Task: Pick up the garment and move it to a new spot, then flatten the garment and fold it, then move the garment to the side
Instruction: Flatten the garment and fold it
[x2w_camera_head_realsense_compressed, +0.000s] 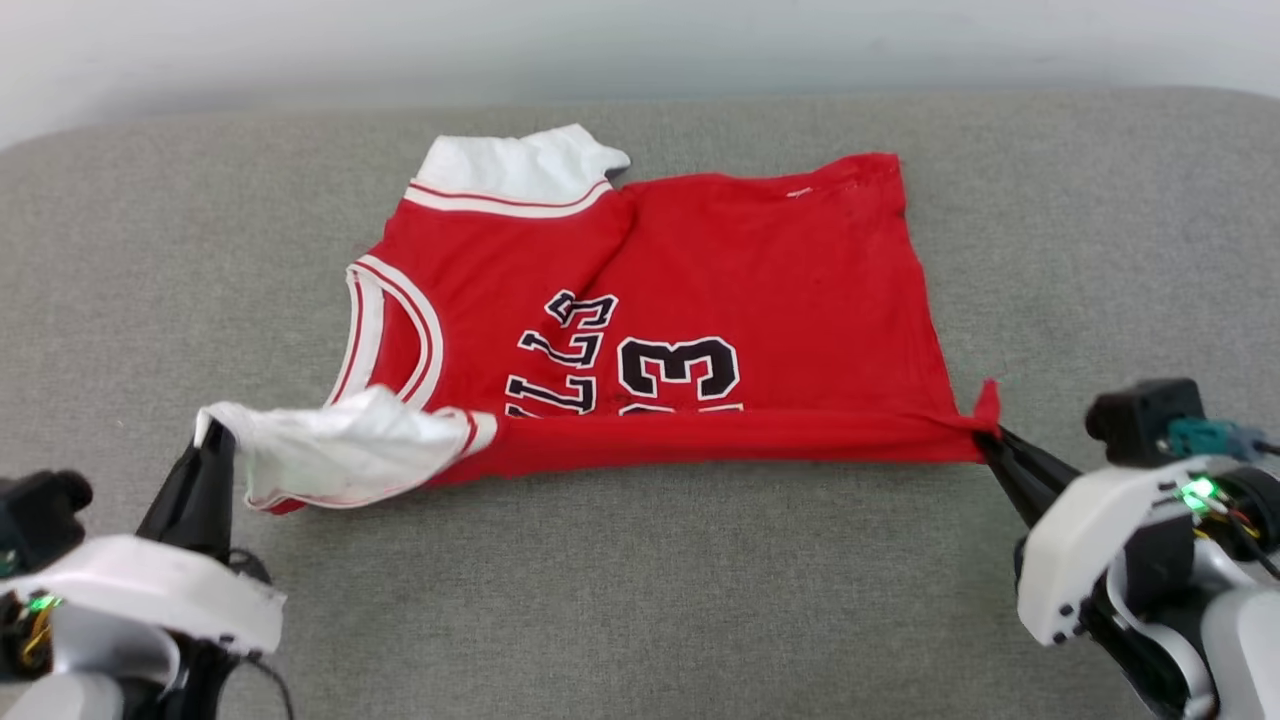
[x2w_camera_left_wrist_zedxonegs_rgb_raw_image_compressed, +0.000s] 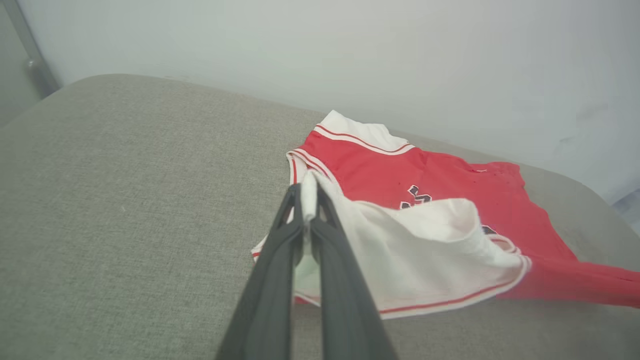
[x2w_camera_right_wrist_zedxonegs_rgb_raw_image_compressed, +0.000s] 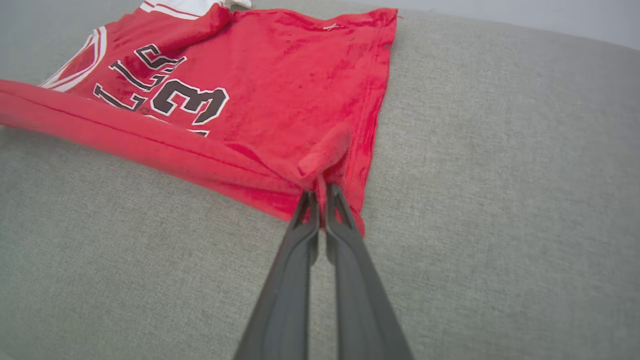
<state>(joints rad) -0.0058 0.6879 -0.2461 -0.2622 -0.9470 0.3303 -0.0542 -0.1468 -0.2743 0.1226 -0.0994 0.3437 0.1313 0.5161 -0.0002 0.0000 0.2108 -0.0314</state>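
While clenching shirt (x2w_camera_head_realsense_compressed: 760, 270) by sleeve in left pincer (x2w_camera_head_realsense_compressed: 216, 432) and by hem corner in right pincer (x2w_camera_head_realsense_compressed: 988, 436): seemingly flattened, fold begun, side move outstanding.

Only readable stuff is on the red garment (x2w_camera_head_realsense_compressed: 760, 270). It has black block lettering (x2w_camera_head_realsense_compressed: 565, 350) with white outlines, lying sideways in the head view. I can make out "LLS", and the rest of the word is tucked under the fold (x2w_camera_head_realsense_compressed: 720, 435) along the near edge. Next to it is a big "3" (x2w_camera_head_realsense_compressed: 680, 368) in the same style. A sliver of another character peeks out at the fold, can't read it.
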